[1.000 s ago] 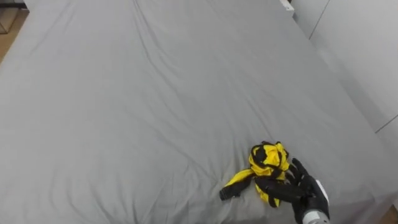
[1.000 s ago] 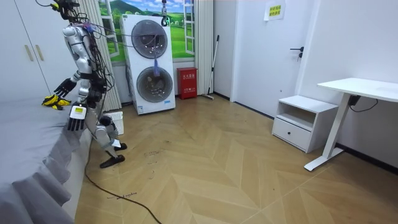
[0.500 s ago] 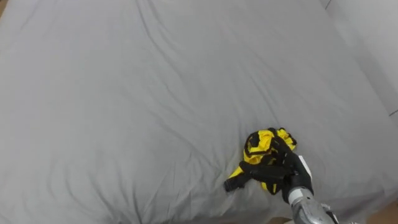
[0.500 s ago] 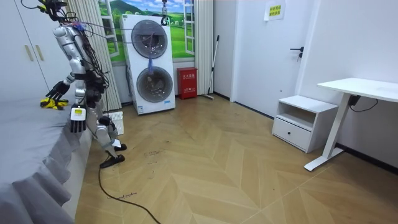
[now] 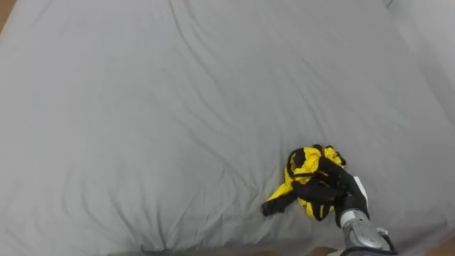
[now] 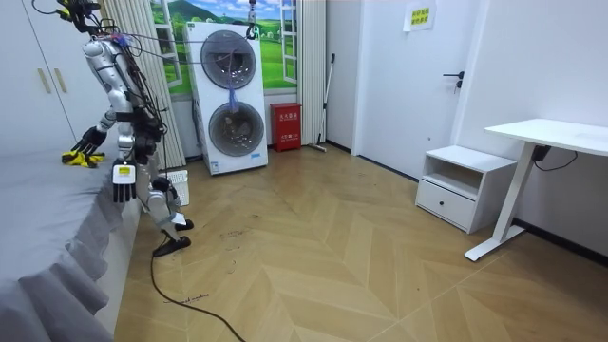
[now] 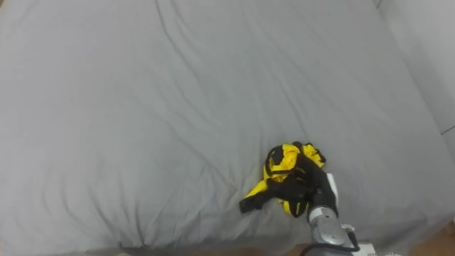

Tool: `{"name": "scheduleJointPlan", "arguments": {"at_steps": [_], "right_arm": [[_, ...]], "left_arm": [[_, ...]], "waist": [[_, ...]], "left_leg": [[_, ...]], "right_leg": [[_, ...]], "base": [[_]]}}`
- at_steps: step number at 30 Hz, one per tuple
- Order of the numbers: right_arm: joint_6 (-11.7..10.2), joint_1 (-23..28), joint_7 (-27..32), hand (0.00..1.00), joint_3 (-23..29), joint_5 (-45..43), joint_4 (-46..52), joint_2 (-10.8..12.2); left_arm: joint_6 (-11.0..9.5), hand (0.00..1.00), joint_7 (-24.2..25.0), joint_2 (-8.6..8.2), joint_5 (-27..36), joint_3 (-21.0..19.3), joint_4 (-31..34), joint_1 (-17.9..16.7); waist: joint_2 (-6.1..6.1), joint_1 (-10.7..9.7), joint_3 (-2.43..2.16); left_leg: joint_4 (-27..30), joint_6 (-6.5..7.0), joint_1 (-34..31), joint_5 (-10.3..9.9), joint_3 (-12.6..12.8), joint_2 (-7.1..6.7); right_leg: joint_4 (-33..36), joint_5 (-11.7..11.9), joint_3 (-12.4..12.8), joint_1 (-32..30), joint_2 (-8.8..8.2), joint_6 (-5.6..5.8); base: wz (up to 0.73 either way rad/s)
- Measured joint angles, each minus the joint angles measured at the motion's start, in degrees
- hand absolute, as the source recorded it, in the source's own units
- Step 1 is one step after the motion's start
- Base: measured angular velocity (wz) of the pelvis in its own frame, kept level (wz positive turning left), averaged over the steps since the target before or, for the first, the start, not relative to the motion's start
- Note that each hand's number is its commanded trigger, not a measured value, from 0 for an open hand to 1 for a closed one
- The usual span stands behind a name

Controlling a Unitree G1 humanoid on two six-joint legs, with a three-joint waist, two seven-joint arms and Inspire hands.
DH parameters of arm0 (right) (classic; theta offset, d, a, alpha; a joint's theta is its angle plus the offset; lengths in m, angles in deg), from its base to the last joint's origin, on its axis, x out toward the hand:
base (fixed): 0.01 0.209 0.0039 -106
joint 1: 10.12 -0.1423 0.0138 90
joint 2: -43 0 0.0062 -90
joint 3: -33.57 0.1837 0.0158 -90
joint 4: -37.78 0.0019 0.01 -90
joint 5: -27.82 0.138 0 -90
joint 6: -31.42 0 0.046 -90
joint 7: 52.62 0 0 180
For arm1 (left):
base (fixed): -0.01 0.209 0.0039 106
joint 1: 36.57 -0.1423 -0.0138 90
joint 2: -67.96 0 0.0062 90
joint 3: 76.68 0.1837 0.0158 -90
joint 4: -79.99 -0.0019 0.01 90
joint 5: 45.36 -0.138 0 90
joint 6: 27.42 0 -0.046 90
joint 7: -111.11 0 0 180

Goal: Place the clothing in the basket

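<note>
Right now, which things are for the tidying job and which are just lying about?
For the job:
yellow and black garment, on the grey bed
right hand, fingers still open on the garment
left hand, hanging open by the bed's edge

Just lying about:
stacked washing machines
red box
white desk
white cabinet

Bright, even light falls on the grey bed sheet point(image 5: 178, 107), its creases softly shaded.
</note>
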Motion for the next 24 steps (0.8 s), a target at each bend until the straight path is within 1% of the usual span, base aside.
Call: {"name": "scheduleJointPlan", "arguments": {"at_steps": [1, 2, 3, 4, 6, 8, 12, 17, 18, 19, 21, 22, 24], "right_arm": [[-0.2, -0.4, -0.3, 1.00, 0.0, 0.9, -2.0, -0.6], [-0.2, -0.5, -0.4, 1.00, 0.0, 1.5, -3.0, -0.6], [-0.2, -0.7, -0.6, 1.00, 0.1, 2.6, -4.4, -0.9], [-0.1, -0.9, -0.8, 1.00, 0.2, 3.3, -5.4, -1.1], [0.4, -0.9, -1.1, 1.00, 0.5, 3.3, -5.5, -1.6], [1.2, -0.7, -1.6, 1.00, 0.5, 3.3, -5.8, -2.5], [2.4, -0.4, -2.8, 1.00, 0.4, 3.7, -5.5, -2.7], [2.4, 1.0, -3.3, 1.00, 0.5, 4.1, -4.7, -2.7], [2.4, 1.9, -3.5, 1.00, 0.5, 4.4, -4.7, -2.7], [2.7, 3.3, -4.0, 1.00, 0.5, 4.4, -3.5, -2.7], [2.9, 5.7, -4.9, 1.00, 0.6, 4.2, 0.0, -2.7], [2.9, 7.1, -5.4, 1.00, 0.6, 4.1, 1.5, -2.7], [2.9, 8.8, -6.1, 1.00, 0.6, 4.0, 2.5, -2.6]], "left_arm": [[0.0, 0.00, 0.0, 0.01, 0.1, -0.1, -0.3, 0.1], [0.0, 0.00, 0.0, 0.02, 0.3, -0.1, -0.4, 0.1], [0.0, 0.00, 0.0, 0.04, 0.4, 0.0, -0.4, 0.1], [0.0, 0.00, 0.0, 0.12, 0.4, 0.0, -0.5, 0.1], [0.0, 0.00, 0.0, 0.16, 0.4, -0.1, -0.5, 0.2], [0.0, 0.00, 0.0, 0.17, 0.4, -0.1, -0.5, 0.6], [0.0, 0.00, 0.0, 0.24, 0.5, -0.1, 0.1, 0.5], [0.0, 0.00, 0.0, 0.97, 0.7, 0.0, 0.0, 0.4], [-0.1, 0.00, 0.0, 1.27, 0.7, -0.1, -0.1, 0.3], [-0.2, 0.00, 0.0, 1.54, 0.6, -0.1, 0.0, -0.1], [-0.8, 0.00, -0.1, 1.55, 0.5, -0.6, 0.3, -1.1], [-1.0, 0.00, 0.0, 1.54, 0.6, -1.0, 0.3, -1.4], [-1.2, 0.00, 0.0, 1.63, 0.5, -1.5, 0.3, -1.7]], "waist": [[0.14, 0.0, -0.08], [0.20, 0.0, -0.09], [0.39, -0.1, -0.21], [0.52, 0.0, -0.18], [0.63, 0.4, -0.18], [0.62, 1.3, -0.18], [0.59, 1.2, -0.19], [0.47, 1.1, -0.25], [0.27, 0.9, -0.25], [0.08, 1.1, -0.33], [-0.10, 1.0, -0.41], [-0.22, 1.0, -0.36], [-0.34, 0.7, -0.41]], "left_leg": [[0.0, -0.03, 0.1, 0.4, 0.0, -0.06], [0.0, -0.05, 0.3, 0.7, -0.1, -0.11], [-0.1, -0.05, 0.3, 0.7, -0.3, -0.20], [-0.1, -0.09, 0.1, 0.7, -0.4, -0.19], [-0.2, -0.15, -0.2, 0.7, -0.4, -0.23], [-0.2, -0.27, -1.0, 0.8, -0.4, -0.20], [-0.2, -0.29, -1.2, 0.8, -0.4, -0.18], [-0.3, -0.29, -0.7, 0.8, -0.5, -0.23], [-0.4, -0.29, -0.2, 0.8, -0.5, -0.24], [-0.7, -0.30, 0.8, 0.8, -0.2, -0.19], [-1.1, -0.30, 1.8, 0.8, 0.1, -0.14], [-1.2, -0.30, 2.2, 0.8, 0.1, -0.06], [-1.4, -0.30, 3.0, 0.8, 0.2, -0.22]], "right_leg": [[-0.1, 0.0, 0.0, 0.3, -0.03, 0.00], [-0.2, 0.0, -0.1, 0.5, -0.07, 0.00], [-0.7, 0.0, -0.4, 0.7, -0.04, -0.01], [-0.8, 0.0, -0.5, 0.7, 0.03, -0.04], [-0.8, 0.0, -0.5, 0.3, 0.10, -0.07], [-0.8, 0.1, -0.4, -0.5, 0.17, -0.16], [-0.9, 0.1, -0.5, -0.6, 0.23, -0.19], [-1.0, 0.1, -0.5, -0.1, 0.21, -0.18], [-1.0, 0.1, -0.3, 0.3, 0.23, -0.18], [-1.1, 0.1, -0.3, 1.0, 0.23, -0.18], [-1.7, 0.1, -0.2, 2.0, 0.17, -0.17], [-2.0, 0.1, -0.2, 2.6, 0.12, -0.16], [-2.9, 0.0, -0.3, 3.8, 0.05, 0.01]], "base": [[0.05], [0.09], [0.08], [0.06], [0.00], [0.00], [0.00], [0.00], [-0.03], [-0.06], [-0.05], [0.00], [0.00]]}}
